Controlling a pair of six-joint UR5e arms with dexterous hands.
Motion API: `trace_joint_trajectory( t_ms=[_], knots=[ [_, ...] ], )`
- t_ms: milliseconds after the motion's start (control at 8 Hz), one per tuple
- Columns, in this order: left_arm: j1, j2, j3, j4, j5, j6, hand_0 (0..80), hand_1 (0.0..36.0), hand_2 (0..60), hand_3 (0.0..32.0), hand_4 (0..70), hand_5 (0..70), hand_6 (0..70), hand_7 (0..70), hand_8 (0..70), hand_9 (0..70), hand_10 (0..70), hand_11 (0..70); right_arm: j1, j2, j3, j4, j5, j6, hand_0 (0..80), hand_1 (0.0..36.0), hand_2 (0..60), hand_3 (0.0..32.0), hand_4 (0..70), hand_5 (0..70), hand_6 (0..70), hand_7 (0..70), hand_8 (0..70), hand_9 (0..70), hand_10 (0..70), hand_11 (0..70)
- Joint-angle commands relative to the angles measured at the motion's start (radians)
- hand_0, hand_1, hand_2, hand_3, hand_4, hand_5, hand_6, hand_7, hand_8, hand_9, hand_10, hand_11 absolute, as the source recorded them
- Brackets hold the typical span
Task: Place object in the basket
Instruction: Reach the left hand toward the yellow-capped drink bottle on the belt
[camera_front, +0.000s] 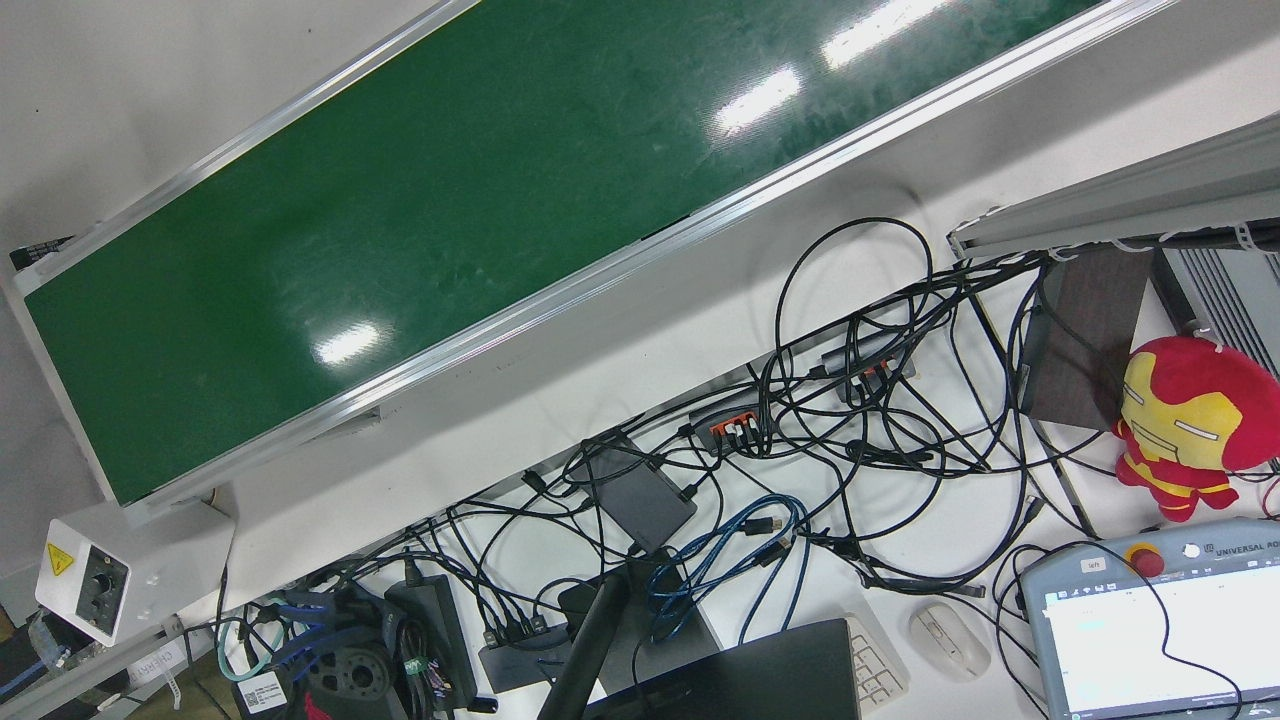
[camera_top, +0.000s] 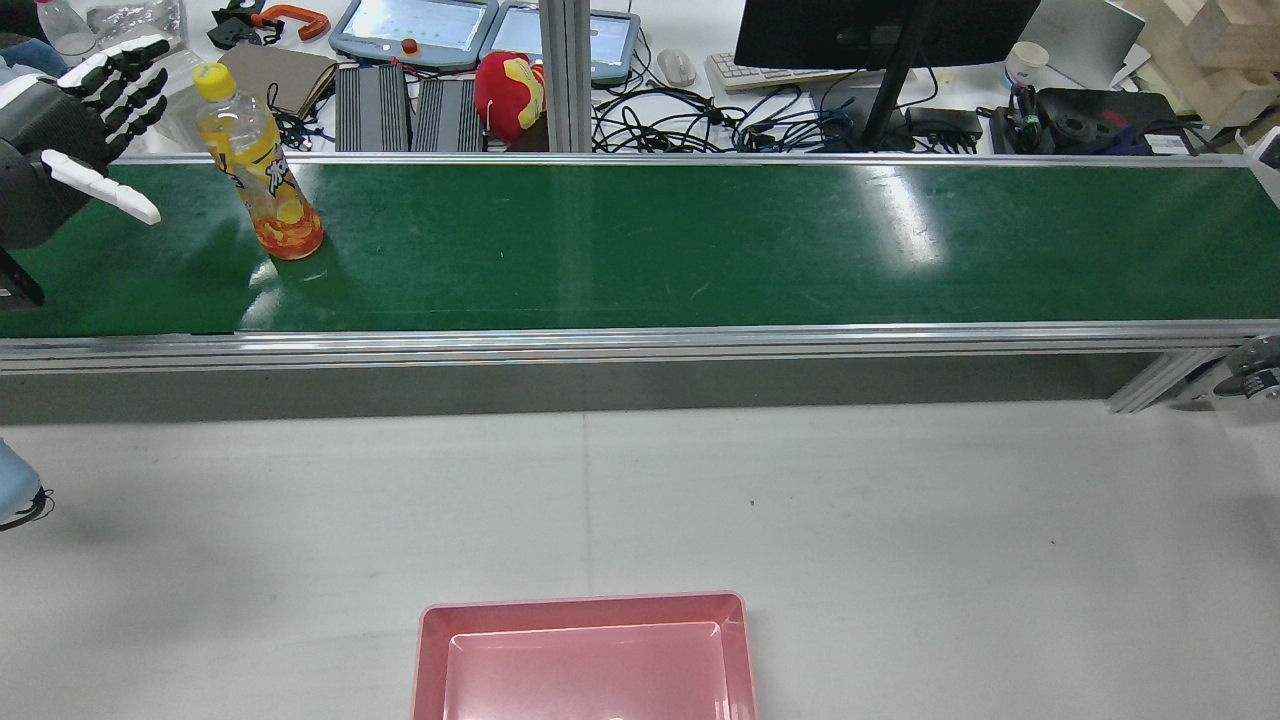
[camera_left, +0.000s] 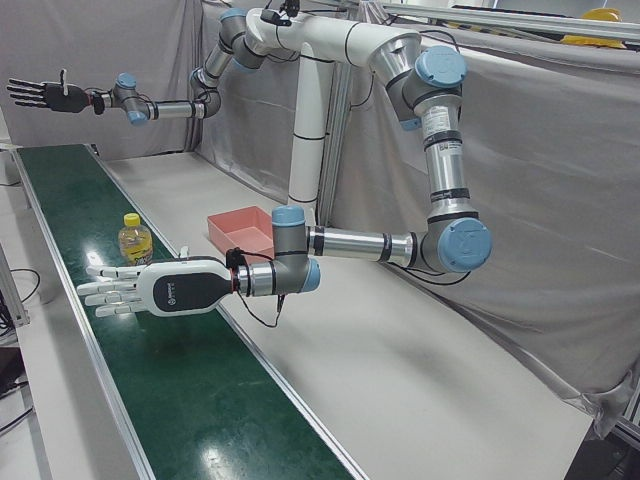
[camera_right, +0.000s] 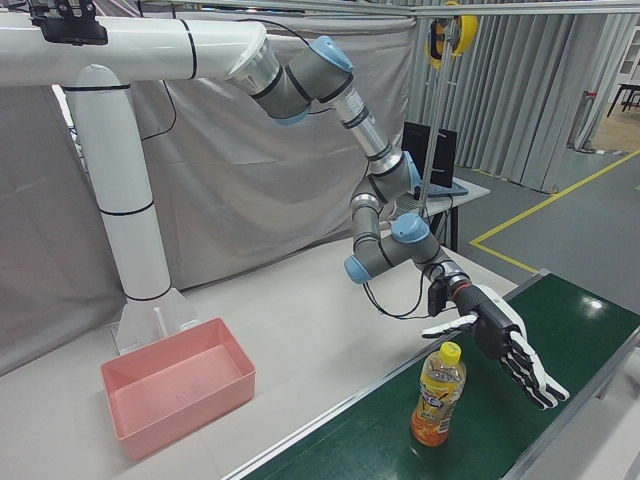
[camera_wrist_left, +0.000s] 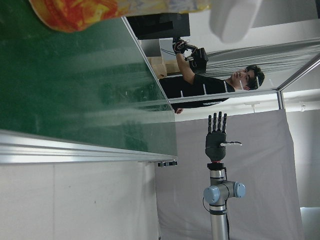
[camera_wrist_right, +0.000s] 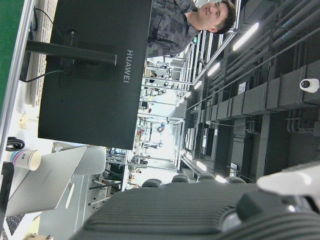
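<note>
A yellow-capped bottle of orange drink stands upright on the green conveyor belt near its left end. It also shows in the left-front view and the right-front view. My left hand is open with fingers spread, just left of the bottle and apart from it; it also shows in the other views. The bottle's base fills the top of the left hand view. My right hand is open and empty, raised high over the belt's far end. The pink basket lies empty on the white table.
Behind the belt a desk holds tangled cables, a monitor, teach pendants and a red plush toy. An operator stands beyond the belt. Aluminium rails edge the belt.
</note>
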Motion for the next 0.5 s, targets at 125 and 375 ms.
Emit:
trace_joint_trajectory(
  t_ms=[125,375],
  knots=[
    [0.107,-0.006,0.003,0.009,-0.086,0.016,80.0,9.0,0.0,0.0,5.8,16.9,0.0,0.0,3.2,3.3,1.2,4.5,0.0,0.0,0.0,0.0,0.001,0.0,0.0,0.0,0.0,0.0,0.0,0.0,0.0,0.0,0.0,0.0,0.0,0.0],
    [0.109,-0.038,0.001,0.006,-0.089,0.004,80.0,8.6,0.0,0.0,6.4,17.7,0.0,0.0,2.5,2.4,0.0,2.7,0.0,0.0,0.0,0.001,0.001,0.0,0.0,0.0,0.0,0.0,0.0,0.0,0.0,0.0,0.0,0.0,0.0,0.0]
  ],
)
